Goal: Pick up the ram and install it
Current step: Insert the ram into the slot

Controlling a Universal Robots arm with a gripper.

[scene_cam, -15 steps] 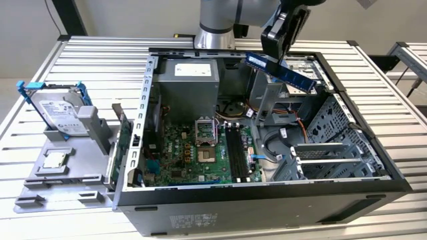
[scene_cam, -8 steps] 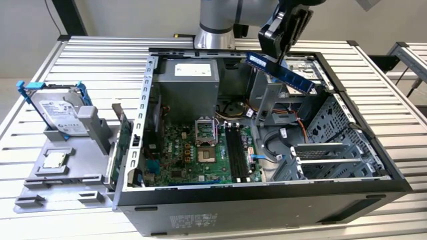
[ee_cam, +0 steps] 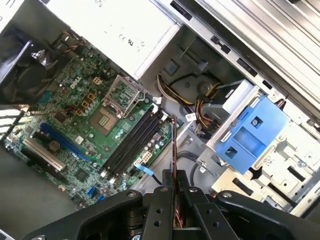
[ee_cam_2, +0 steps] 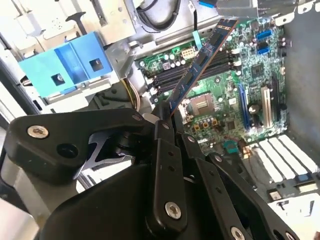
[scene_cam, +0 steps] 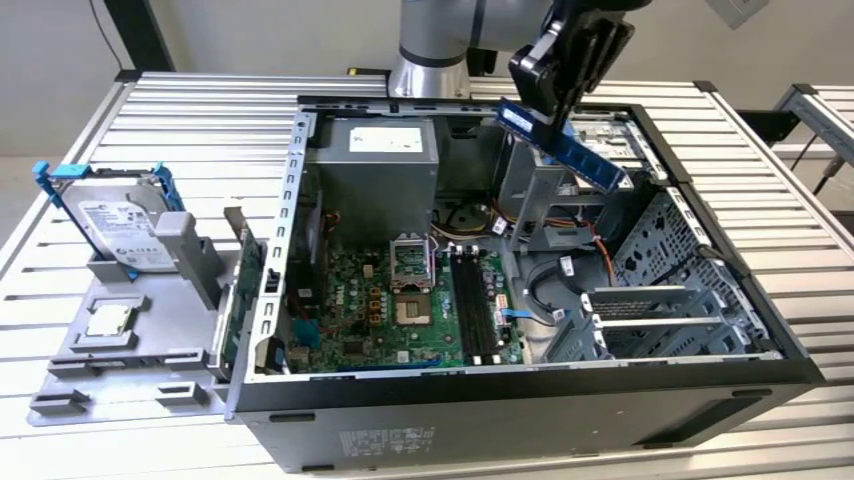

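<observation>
Your gripper (scene_cam: 550, 100) has its fingers (ee_cam_2: 163, 145) clamped near the middle of the ram (scene_cam: 574, 152); the ram hangs tilted above the open case (scene_cam: 534, 420), clear of the motherboard slots (scene_cam: 470, 300).

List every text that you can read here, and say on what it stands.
Print on the motherboard: DELL.
Label on the hard drive: too small.
Sticker on the power supply: blurred.
Sticker on the case: blurred.
Print on the ram in the pincer: nothing readable.
</observation>
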